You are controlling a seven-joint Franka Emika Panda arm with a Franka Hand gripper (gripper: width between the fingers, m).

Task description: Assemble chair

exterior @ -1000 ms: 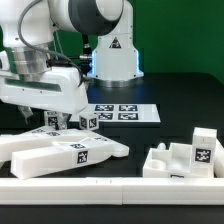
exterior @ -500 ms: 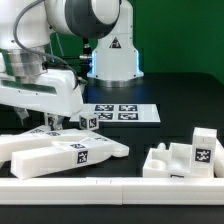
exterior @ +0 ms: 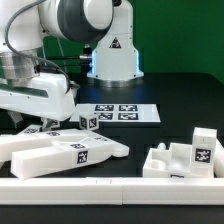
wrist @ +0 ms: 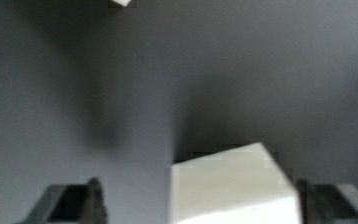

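Observation:
Several long white chair legs [exterior: 65,150] with black-and-white tags lie side by side at the exterior view's lower left. A small white block [exterior: 88,122] stands just behind them. A white slotted panel part [exterior: 185,157] with a tagged block sits at the right. My gripper [exterior: 42,124] hangs low over the back of the legs. In the wrist view the gripper [wrist: 202,203] is open. A white chair part [wrist: 220,185] lies between its fingers [wrist: 73,205], close to one finger and clear of the other. I cannot tell which part it is.
The marker board [exterior: 125,113] lies flat behind the parts, in front of the robot base [exterior: 112,55]. A long white rail [exterior: 110,185] runs along the table's front edge. Dark table surface [exterior: 180,110] stretches to the right of the board.
The hand and arm have shifted toward the exterior view's left, over the legs. The tagged white part at the gripper has slid a little to the left; the other loose parts have not moved.

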